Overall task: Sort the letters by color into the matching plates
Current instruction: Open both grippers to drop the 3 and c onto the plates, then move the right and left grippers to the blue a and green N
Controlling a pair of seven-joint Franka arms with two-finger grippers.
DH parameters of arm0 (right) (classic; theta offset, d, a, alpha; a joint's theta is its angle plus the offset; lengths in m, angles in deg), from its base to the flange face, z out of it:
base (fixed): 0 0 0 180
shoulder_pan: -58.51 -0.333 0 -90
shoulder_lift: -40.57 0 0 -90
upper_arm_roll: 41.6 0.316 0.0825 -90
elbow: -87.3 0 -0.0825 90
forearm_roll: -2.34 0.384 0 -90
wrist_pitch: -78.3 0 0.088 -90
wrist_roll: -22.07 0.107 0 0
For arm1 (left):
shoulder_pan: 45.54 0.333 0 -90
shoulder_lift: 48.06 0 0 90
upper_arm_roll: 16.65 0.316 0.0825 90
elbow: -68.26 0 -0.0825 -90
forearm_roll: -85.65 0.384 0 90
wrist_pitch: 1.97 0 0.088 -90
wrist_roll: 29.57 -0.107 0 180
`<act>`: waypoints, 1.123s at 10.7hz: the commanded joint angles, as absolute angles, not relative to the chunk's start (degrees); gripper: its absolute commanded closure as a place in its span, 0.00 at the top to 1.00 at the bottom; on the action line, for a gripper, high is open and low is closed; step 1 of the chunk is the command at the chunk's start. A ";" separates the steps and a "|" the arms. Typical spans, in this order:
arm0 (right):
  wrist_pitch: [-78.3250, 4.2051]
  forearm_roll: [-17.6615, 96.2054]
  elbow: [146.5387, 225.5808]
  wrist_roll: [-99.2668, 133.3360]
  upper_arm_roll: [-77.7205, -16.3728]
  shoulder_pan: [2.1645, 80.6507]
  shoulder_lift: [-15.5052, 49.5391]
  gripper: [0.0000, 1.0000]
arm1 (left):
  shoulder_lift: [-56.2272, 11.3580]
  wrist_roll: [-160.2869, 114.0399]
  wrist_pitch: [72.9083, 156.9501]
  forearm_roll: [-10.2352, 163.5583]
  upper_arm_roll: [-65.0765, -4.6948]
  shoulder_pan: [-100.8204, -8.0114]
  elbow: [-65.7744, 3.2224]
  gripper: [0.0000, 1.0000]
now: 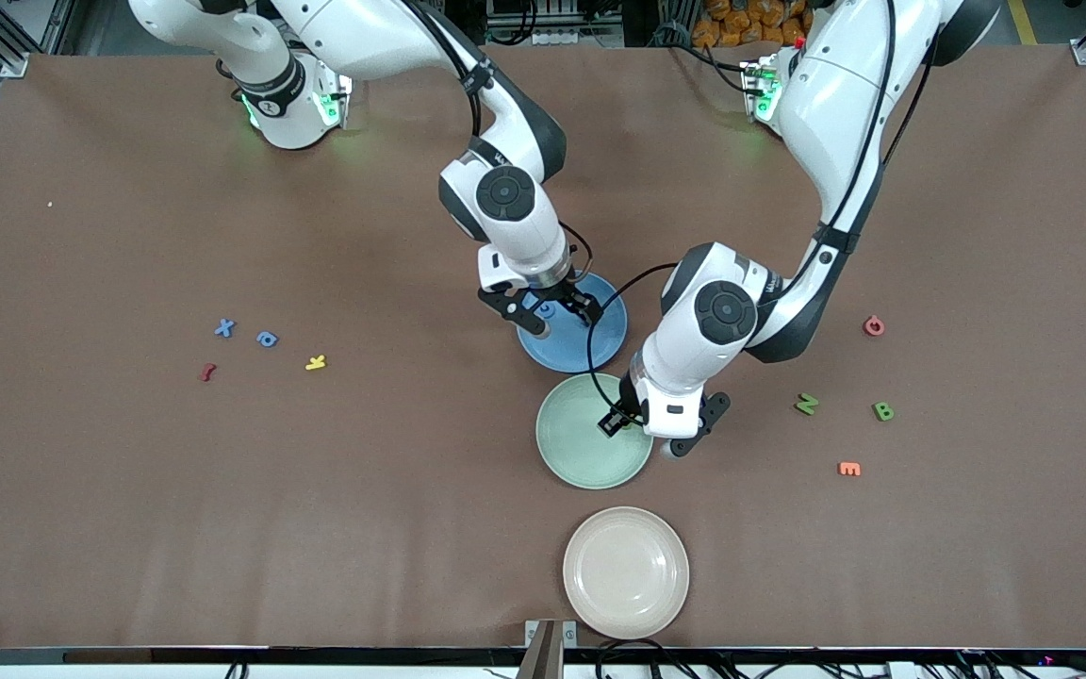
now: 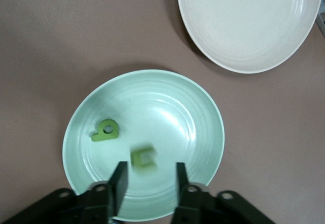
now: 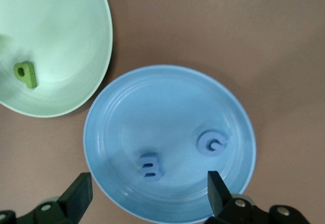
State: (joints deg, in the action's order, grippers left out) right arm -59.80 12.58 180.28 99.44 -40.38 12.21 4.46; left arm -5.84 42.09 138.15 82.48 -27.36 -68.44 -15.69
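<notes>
The left tool (image 2: 150,181), fingers narrowly parted and holding nothing, hangs over the green plate (image 2: 203,107). The left wrist view shows two green letters in it: a blurred one (image 2: 143,158) between the fingers and a second (image 2: 106,130) nearby; the front view hides both.

The right tool (image 3: 147,193), fingers wide apart, hangs over the blue plate (image 3: 152,92). Its wrist view shows a blue G (image 3: 213,143) and a blue B (image 3: 151,166) inside.

On the bench (image 1: 128,519) lie a blue X (image 1: 223,327), another blue letter (image 1: 267,339), a green N (image 1: 806,404), a green B (image 1: 882,410), a yellow K (image 1: 316,362), an orange E (image 1: 849,468) and two red letters (image 1: 207,372) (image 1: 873,325). The cream plate (image 1: 626,571) lies nearest the front camera. Both arms bend downward at the wrist.
</notes>
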 commanded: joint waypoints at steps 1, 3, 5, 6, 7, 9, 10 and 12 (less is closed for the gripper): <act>-52.06 11.57 184.39 90.92 -40.19 15.95 10.40 1.00 | -5.34 41.88 138.48 88.36 -26.05 -69.10 -14.53 1.00; -52.04 11.57 190.37 84.50 -40.10 18.76 15.23 1.00 | -5.60 38.92 137.26 91.17 -26.05 -68.05 -15.32 1.00; -52.04 11.57 196.95 80.53 -39.84 22.80 21.03 1.00 | -5.69 30.14 131.57 91.81 -26.05 -65.42 -15.85 1.00; -51.96 11.57 201.51 77.64 -39.75 25.00 24.97 1.00 | -5.78 28.71 128.32 91.81 -25.97 -64.27 -15.76 1.00; -51.96 11.57 206.43 70.83 -39.75 27.80 28.93 1.00 | -5.78 28.35 126.80 91.81 -25.96 -62.96 -15.85 1.00; -51.96 11.57 213.31 59.30 -39.75 33.69 33.69 1.00 | -5.69 26.95 124.17 91.89 -25.96 -60.41 -16.11 1.00; -51.96 11.39 214.64 52.81 -39.66 36.42 34.58 1.00 | -5.78 25.72 122.33 91.89 -25.96 -59.00 -16.20 1.00; -52.04 9.30 215.88 45.38 -39.75 40.91 34.94 1.00 | -6.13 31.03 119.94 91.81 -25.96 -57.24 -17.42 1.00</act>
